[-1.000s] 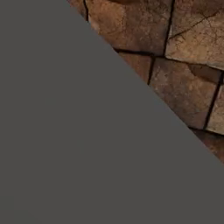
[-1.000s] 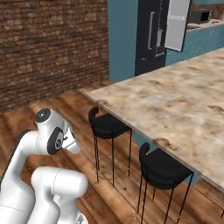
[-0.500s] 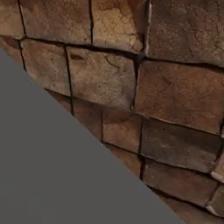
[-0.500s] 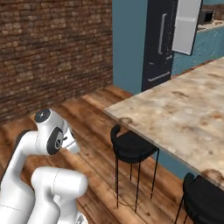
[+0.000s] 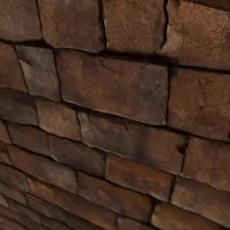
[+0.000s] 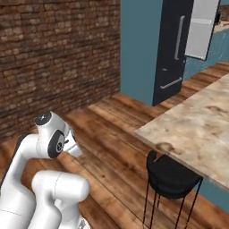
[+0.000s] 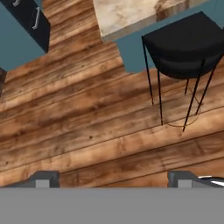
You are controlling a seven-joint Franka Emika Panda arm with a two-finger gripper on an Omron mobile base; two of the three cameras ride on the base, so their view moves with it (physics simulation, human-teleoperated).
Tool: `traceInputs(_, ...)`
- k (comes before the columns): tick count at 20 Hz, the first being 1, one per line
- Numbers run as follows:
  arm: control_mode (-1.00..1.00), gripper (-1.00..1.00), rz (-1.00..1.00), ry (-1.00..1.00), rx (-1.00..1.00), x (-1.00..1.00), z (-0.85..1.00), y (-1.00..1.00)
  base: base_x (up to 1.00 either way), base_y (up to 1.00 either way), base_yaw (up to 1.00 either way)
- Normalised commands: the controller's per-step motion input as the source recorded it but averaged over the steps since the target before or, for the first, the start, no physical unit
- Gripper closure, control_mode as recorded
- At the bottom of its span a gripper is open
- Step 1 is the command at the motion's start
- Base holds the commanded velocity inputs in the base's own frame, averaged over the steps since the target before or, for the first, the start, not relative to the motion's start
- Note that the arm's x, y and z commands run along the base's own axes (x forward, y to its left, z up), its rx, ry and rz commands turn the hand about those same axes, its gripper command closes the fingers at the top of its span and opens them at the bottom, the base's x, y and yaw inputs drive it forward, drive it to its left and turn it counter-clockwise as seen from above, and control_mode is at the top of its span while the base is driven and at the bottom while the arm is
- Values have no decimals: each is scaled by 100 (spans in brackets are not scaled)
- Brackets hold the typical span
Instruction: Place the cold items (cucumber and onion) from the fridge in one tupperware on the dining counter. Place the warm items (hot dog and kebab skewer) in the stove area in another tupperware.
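Presently, the left base view faces a brick wall [image 5: 112, 112] of rough brown blocks with dark joints, at close range.

From the right base view, left to right: the same brick wall runs along the left and rear; the white arm [image 6: 44, 179] rises folded at lower left over a wooden plank floor [image 6: 112, 147]; a teal wall panel [image 6: 138, 44] stands at centre rear; just right of it stands the black fridge [image 6: 172, 49] with long silver handles, its pale door [image 6: 201, 27] swung open at upper right. The dining table [image 6: 192, 129], beige marbled stone on a teal base, enters from the right edge. A black stool [image 6: 172, 176] sits tucked under its near corner.

From the hand view, the fridge's lower corner lies at upper left, the table corner at top centre, the stool at upper right, plank floor below. The tool [image 7: 113, 179] is spread wide, its two finger tips well apart at the bottom edge, with nothing between them.

Cucumber, onion and tupperware cannot be made out in these views.
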Motion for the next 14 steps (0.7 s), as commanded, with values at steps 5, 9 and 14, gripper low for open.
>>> traceInputs(5,100,-100,0,0,0,0,0,0,100,100,-31)
traceInputs(9,100,-100,0,0,0,0,0,0,100,93,-45)
traceInputs(14,100,-100,0,0,0,0,0,0,100,54,-55)
